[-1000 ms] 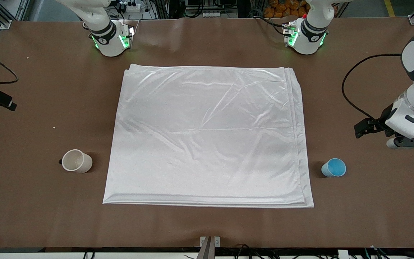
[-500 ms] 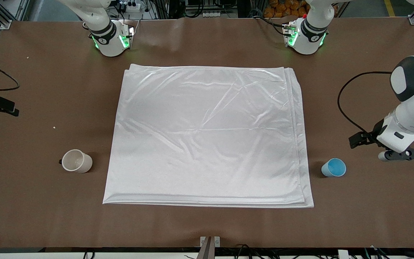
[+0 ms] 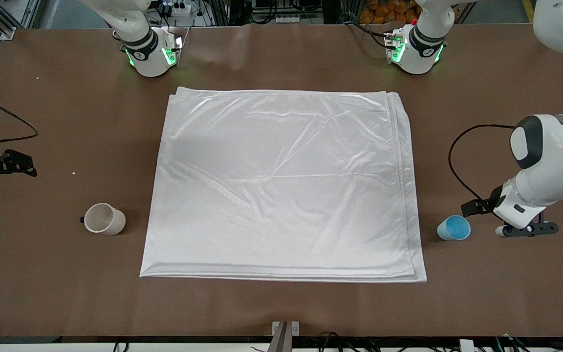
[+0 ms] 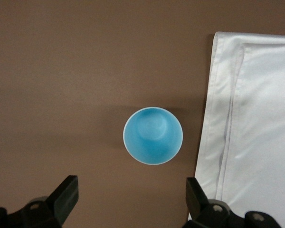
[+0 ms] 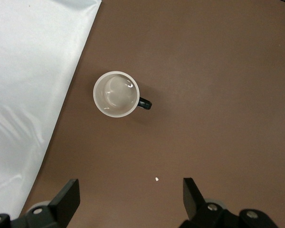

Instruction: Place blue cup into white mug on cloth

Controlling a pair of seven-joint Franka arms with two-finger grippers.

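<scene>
The cloth (image 3: pixel 281 183) lies flat in the middle of the frame on the brown worktop (image 3: pixel 281 308), folded in layers and lightly creased. The blue cup (image 3: pixel 454 228) stands upright on the bare worktop at the lower right of the front view, just beside the cloth's edge toward the left arm's end, not touching it. The white mug (image 3: pixel 104 219) stands upright at the lower left, near the cloth's edge at the right arm's end, its dark handle pointing away from the cloth.

The left tool (image 3: pixel 526 230) hangs well above the worktop at the right of the frame, its fingers (image 4: pixel 61 199) spread wide and holding nothing. The right tool (image 5: pixel 130 204) sits at the frame's left edge, over bare worktop above the mug, fingers (image 5: pixel 66 199) spread and empty. A pale crumb (image 5: pixel 156 179) lies near the mug.
</scene>
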